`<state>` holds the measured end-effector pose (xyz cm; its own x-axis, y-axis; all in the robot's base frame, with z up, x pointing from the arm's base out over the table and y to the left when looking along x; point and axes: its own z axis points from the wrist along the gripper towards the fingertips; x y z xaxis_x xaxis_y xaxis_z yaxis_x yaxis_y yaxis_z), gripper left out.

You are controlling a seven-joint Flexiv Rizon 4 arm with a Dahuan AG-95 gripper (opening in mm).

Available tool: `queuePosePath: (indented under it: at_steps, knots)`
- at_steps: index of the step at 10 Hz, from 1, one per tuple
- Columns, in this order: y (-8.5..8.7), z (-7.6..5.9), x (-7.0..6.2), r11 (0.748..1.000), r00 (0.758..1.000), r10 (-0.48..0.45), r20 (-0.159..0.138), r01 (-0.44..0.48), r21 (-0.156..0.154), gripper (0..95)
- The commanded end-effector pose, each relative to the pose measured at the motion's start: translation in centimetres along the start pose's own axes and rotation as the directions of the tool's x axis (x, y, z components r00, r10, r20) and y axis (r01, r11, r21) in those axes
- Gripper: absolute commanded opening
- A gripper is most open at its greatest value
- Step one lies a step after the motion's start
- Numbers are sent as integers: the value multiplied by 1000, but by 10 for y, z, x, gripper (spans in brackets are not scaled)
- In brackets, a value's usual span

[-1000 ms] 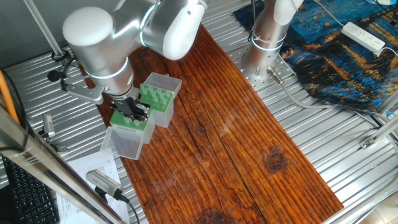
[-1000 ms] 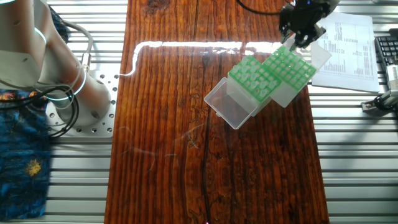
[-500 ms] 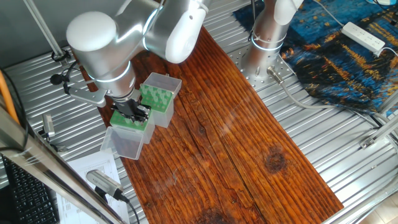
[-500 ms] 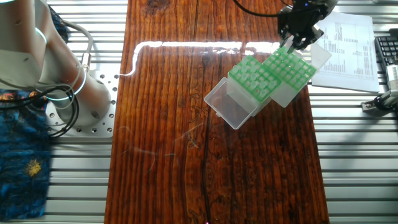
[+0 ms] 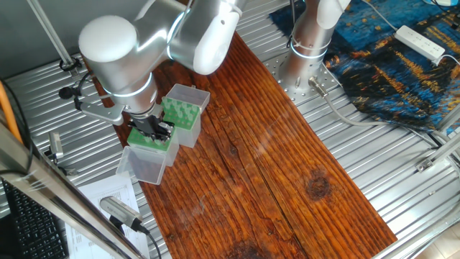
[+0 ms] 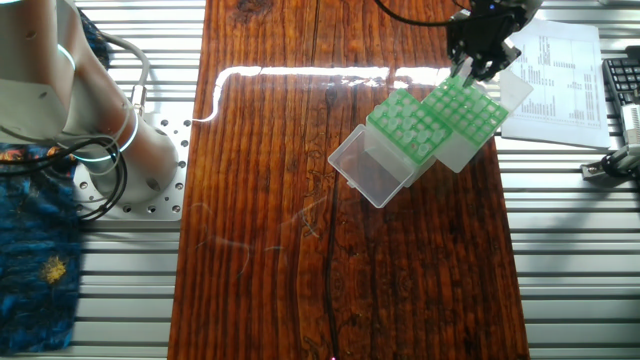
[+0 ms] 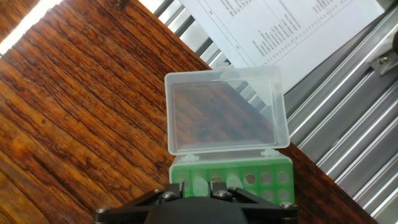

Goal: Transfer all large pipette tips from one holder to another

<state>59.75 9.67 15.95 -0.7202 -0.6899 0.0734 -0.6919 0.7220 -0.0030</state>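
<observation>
**Tool at the outer rack**

My tool (image 6: 478, 62) hangs over the far corner of the outer green rack (image 6: 467, 112); its opening and any grasp I cannot tell. The large pipette tips (image 6: 405, 125) stand in the neighbouring rack (image 5: 181, 113), both on the wooden desk (image 6: 300, 250), lids open.

**Silver arm, black gripper**

The arm (image 5: 136, 43) has fat, rounded, silver-grey links with smooth white caps. A thin pale ring circles each joint. Its round base (image 5: 305, 68) is bolted down on a perforated metal plate, with grey cables trailing from it. The gripper (image 5: 152, 128) is black, with silver screw heads showing in the hand view.
</observation>
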Motion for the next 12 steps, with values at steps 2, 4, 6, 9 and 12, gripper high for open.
queuePosePath:
  at_steps: [2,4,6,9,12]
  knots:
    - [-1,-1,3,1000,1000,-6,4,6,3,190]
    - [-1,1,3,1000,1000,-6,5,6,2,190]
    - [-1,1,3,1000,1000,-10,7,10,2,190]
    - [0,3,1,1000,1000,-9,9,9,2,190]
    - [1,7,-2,1000,1000,-7,9,7,3,190]
